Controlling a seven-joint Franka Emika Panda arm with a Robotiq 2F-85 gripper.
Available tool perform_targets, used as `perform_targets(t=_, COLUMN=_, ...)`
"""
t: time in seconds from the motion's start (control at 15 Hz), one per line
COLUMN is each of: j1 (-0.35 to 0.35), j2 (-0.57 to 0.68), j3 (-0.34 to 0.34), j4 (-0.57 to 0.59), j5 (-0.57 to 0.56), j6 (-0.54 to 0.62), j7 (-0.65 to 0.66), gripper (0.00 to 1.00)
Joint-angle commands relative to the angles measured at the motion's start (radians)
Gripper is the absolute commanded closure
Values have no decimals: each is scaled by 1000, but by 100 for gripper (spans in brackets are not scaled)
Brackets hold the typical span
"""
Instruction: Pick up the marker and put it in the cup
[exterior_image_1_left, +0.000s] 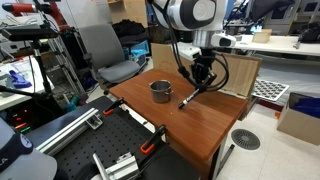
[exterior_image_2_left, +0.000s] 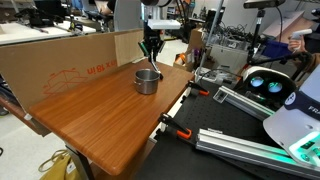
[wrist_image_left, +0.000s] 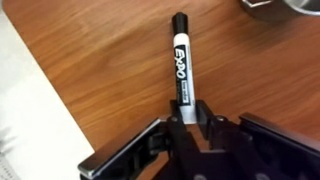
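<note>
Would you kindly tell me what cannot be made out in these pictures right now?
Wrist view: the cup is cut off by the top edge; only a sliver shows.
Wrist view: the marker has its rear end hidden inside the claw.
Both exterior views: the cup's inside is too small to judge.
In an exterior view the claw and marker are too small to separate.

marker (wrist_image_left: 181, 60): blk EXPO, tilted, clamped in tool (wrist_image_left: 187, 125) | cup (exterior_image_1_left: 161, 91): grey metal, upright, nr marker
</note>
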Motion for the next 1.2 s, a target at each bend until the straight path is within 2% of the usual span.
perform_targets(t=0.0, j1=-14, j2=-155, j3=22, j4=-170, j5=7, j6=134, j7=-56, gripper=94)
perform_targets(t=0.47, j1=1, j2=-398, j3=57, j4=-385, j5=16, j6=218, j7=-94, gripper=94)
perform_targets(t=1.13, j1=61, j2=-570, j3=137, j4=-557, j5=-22, j6=301, j7=-40, gripper=94)
